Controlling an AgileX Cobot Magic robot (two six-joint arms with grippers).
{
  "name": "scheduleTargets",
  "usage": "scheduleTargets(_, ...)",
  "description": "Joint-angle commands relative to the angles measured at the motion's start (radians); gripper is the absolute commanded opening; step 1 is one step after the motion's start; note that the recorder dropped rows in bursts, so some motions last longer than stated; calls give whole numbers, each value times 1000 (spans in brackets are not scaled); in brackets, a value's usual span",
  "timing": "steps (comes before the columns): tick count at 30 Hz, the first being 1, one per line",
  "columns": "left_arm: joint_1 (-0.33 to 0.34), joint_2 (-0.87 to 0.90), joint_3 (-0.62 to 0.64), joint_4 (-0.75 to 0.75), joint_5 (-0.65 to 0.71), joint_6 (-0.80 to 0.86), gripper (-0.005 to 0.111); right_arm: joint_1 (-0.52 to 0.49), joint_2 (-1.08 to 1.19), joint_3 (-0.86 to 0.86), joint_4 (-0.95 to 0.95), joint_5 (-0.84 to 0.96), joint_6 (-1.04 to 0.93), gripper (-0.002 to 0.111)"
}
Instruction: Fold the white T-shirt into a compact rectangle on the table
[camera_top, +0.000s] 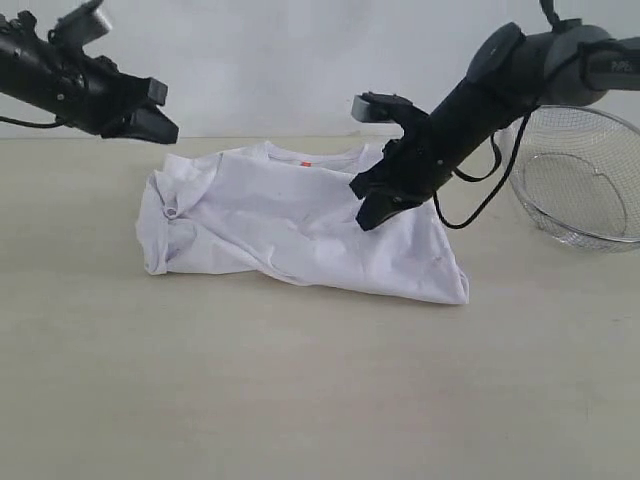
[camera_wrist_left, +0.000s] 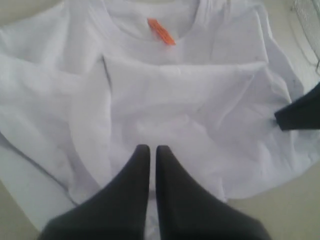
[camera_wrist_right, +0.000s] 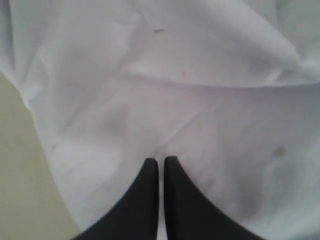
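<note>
The table (camera_top: 300, 400) is bearing the white T-shirt (camera_top: 270, 225), rumpled at its middle. The left gripper (camera_top: 168, 130) and right gripper (camera_top: 368, 216) are keeping fingers pressed together on nothing. The cloth is looking light and limp, likely wanting a hem-corner pinch

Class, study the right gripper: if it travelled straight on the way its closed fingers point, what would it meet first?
The white T-shirt. The right gripper points down at the cloth close below its tips; it may even be touching it, as depth is unclear.
</note>
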Motion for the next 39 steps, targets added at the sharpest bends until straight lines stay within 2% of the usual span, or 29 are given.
scheduleTargets(1,-51,-8,34,48,27,-37,5,1,-13,-5,-99,-4,80,0)
scheduleTargets(5,-80,-4,49,69,27,-37,5,-1,-51,-5,-207,-36,123,0)
scheduleTargets(8,-82,11,55,71,47,-41,5,-1,-70,-5,-347,-94,232,5)
scheduleTargets(11,-82,31,58,63,67,-65,5,-1,-70,-5,-421,-123,267,22)
scheduleTargets(14,-82,44,63,46,74,-65,5,-1,-70,-5,-423,-155,281,50)
scheduleTargets(16,-82,45,63,46,77,-65,5,-1,-70,-5,-441,-203,324,60)
scheduleTargets(24,-82,45,63,22,82,-65,5,-1,-49,-5,-491,-283,393,58)
scheduleTargets(28,-82,45,63,10,76,-60,5,-1,-22,-5,-480,-310,397,37)
scheduleTargets(30,-82,45,63,3,74,-60,5,-1,-17,-5,-480,-349,397,20)
scheduleTargets(33,-82,45,63,3,74,-60,5,-1,-10,-5,-473,-340,397,0)
scheduleTargets(35,-82,45,63,3,74,-60,5,-1,-10,-5,-475,-323,397,3)
scheduleTargets(39,-82,45,63,1,74,-56,5,-1,-10,-5,-477,-307,397,32)
